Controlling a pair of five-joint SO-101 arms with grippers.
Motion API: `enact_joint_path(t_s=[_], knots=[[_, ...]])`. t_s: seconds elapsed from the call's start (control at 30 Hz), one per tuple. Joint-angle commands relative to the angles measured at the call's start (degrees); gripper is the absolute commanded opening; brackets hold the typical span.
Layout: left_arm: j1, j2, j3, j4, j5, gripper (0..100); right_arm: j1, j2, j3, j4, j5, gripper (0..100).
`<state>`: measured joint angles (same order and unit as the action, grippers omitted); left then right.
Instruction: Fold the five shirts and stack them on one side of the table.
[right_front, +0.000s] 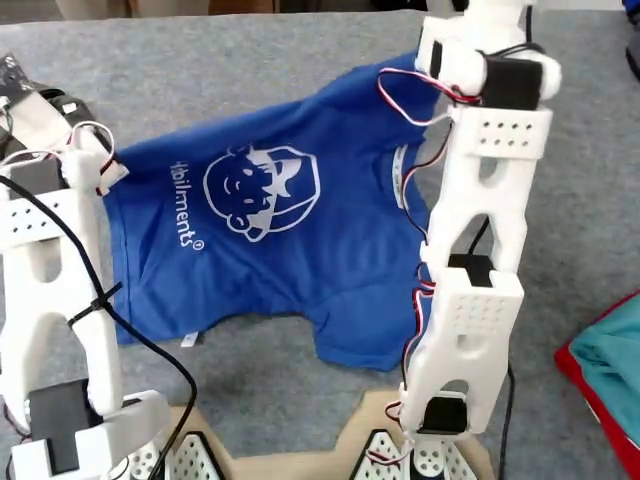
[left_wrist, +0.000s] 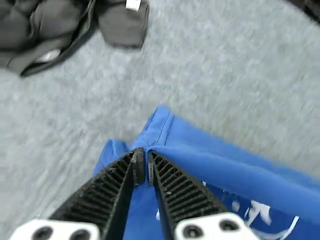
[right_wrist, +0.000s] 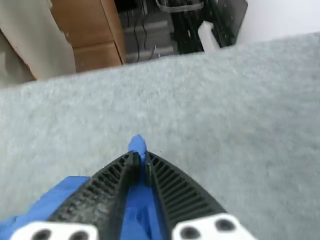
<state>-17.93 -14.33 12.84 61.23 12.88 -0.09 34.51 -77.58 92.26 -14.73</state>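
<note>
Shirt in hand: a blue cotton T-shirt with a white cartoon print lies spread, somewhat rumpled, across the middle of the grey felt-covered table, collar toward the right arm and hem toward the left arm. Both arms grip the garment along its far edge, which suggests the purpose is to carry that edge over toward the near side as a first lengthwise fold; the fabric at both grips is raised well off the surface, consistent with a lift under way. The left hand has its ribbed jaws pressed together on a pinch of blue cloth at the hem corner, with only a sliver of gap where the fabric sits. The right hand is likewise clamped tight on a small peak of blue cloth near the sleeve or shoulder; which of the two cannot be told. A dark grey crumpled garment lies on the table well beyond the left grip, and a teal folded cloth sits at the table's right edge, apart from the shirt. Folding has barely begun; no fold is yet laid.
</note>
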Motion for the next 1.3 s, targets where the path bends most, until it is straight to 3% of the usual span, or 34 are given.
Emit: enact_joint_path(t_s=[0.0, 0.17, 0.37, 0.87, 1.03, 1.27], knots=[[-0.18, -0.31, -5.89, 9.05, -1.58, 2, -0.13, -0.57, -5.67, 8.70, 0.70, 0.5], [-0.09, -0.31, -9.32, 20.66, -4.48, 2, 1.89, -0.66, -2.68, 10.11, 0.79, 0.5], [-0.44, -0.31, -9.41, 27.34, -5.10, 2, 3.12, -6.64, 11.47, 10.11, 5.19, 0.5], [-0.44, -0.40, -9.41, 37.10, -5.19, 2, 2.59, -37.14, 61.49, 9.85, 11.78, 0.5], [-0.44, -0.40, -9.23, 37.45, -5.27, 2, 2.86, -41.89, 73.10, 9.14, 13.36, 0.5], [-0.44, -0.40, -3.43, 39.30, -10.81, 2, 2.68, -46.11, 83.65, 7.74, 13.36, 0.5]])
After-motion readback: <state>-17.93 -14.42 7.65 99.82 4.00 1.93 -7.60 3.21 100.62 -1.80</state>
